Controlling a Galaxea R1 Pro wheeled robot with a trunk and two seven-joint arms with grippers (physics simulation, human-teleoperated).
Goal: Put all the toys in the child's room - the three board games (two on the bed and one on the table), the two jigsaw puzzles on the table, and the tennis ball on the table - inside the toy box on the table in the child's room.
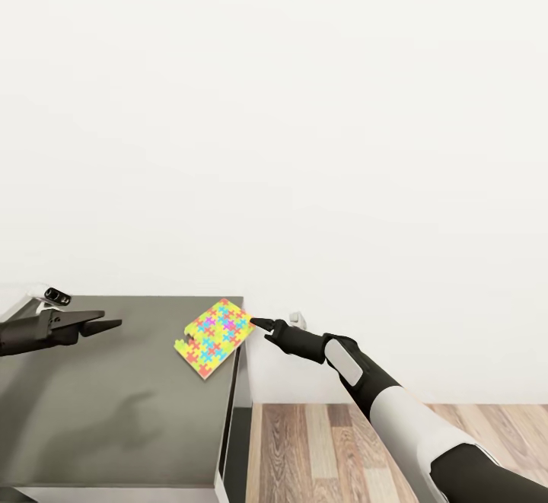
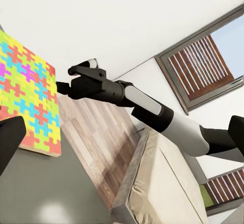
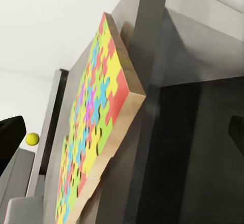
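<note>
At the table's (image 1: 114, 381) far right corner lies one jigsaw puzzle (image 1: 213, 338), flat, its corner reaching the right edge, maybe slightly overhanging. My right pincer (image 1: 259, 324) sits just off that corner, tips near the puzzle, not touching; its fingers look close together in the head view, but I cannot tell for sure. My left pincer (image 1: 103, 326) hovers over the table's left part, well apart from the puzzle, fingers wide open, empty.

Puzzle judged: thin stiff slab, light, wood-coloured edge visible in the right wrist view (image 3: 96, 132). Flat on the top so hard to get under; best hold is the edge by the table's right side, pinched top and bottom. Glossy face could slip.

Table top is dark grey, smooth. Tennis ball (image 3: 32, 139) shows small, further along. Plain white wall behind, wood plank floor (image 1: 396, 450) to the right. Bed (image 2: 162, 183) and window (image 2: 203, 66) in the left wrist view.
</note>
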